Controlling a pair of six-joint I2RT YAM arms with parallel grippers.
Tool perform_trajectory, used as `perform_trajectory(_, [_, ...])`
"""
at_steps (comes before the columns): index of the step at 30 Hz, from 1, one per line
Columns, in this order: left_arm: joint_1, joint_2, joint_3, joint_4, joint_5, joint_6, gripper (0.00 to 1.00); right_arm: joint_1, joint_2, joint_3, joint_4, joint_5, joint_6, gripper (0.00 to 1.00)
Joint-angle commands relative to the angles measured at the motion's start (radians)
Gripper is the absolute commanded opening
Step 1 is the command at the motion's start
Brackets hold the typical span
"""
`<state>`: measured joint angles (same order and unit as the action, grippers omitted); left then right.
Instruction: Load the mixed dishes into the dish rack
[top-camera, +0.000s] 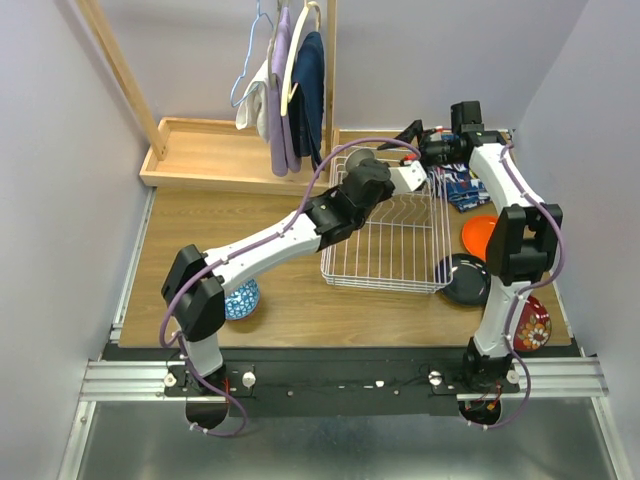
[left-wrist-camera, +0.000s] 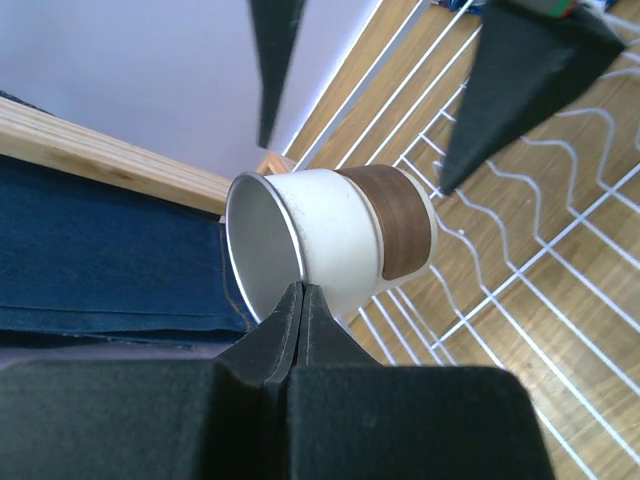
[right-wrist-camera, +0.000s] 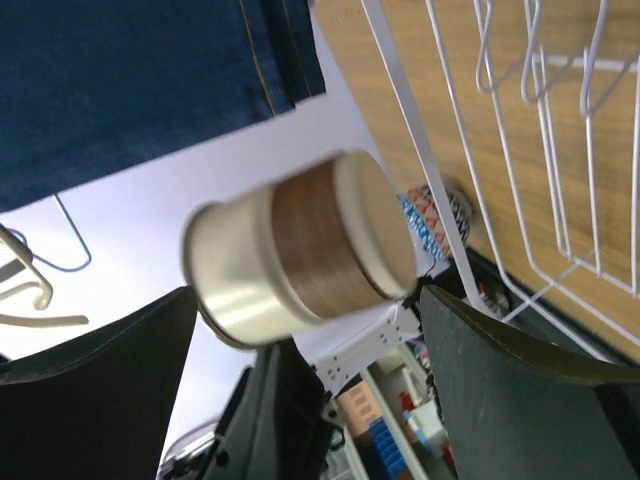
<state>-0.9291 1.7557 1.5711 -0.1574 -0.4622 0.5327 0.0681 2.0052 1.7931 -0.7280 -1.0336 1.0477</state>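
While L gripper (left-wrist-camera: 300, 292) pinches cup (left-wrist-camera: 345, 240) rim, R gripper (right-wrist-camera: 305, 310) agape.

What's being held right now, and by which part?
The left tool pinches the brown-banded cup by the wall at its open rim; the right tool is open, holding nothing.

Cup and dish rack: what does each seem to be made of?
Cup: probably glazed ceramic, cream with a brown band, smooth with a soft sheen. Its grey, shiny inside could also mean coated metal. Dish rack: thin metal wire with a white coating, judging by the slim bent rods and even white finish.
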Motion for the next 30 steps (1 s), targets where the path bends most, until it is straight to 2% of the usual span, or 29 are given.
perform_trajectory(1, [-0.034, 0.03, 0.044, 0.068, -0.068, -0.069, 0.0, 0.033, 0.055, 0.081, -0.048, 0.081, 0.006, 1.0])
perform_trajectory(11, [-0.053, 0.114, 0.136, 0.119, -0.092, -0.057, 0.0, 0.056, 0.032, 0.042, -0.05, 0.09, 0.015, 1.0])
perform_trajectory(21, [-0.054, 0.117, 0.141, -0.013, 0.014, -0.164, 0.0, 0.056, 0.067, 0.084, 0.058, 0.043, 0.029, 1.0])
perform_trajectory(30, [-0.025, 0.027, 0.058, -0.076, 0.094, -0.204, 0.0, 0.016, 0.122, 0.136, -0.047, 0.21, -0.162, 1.0])
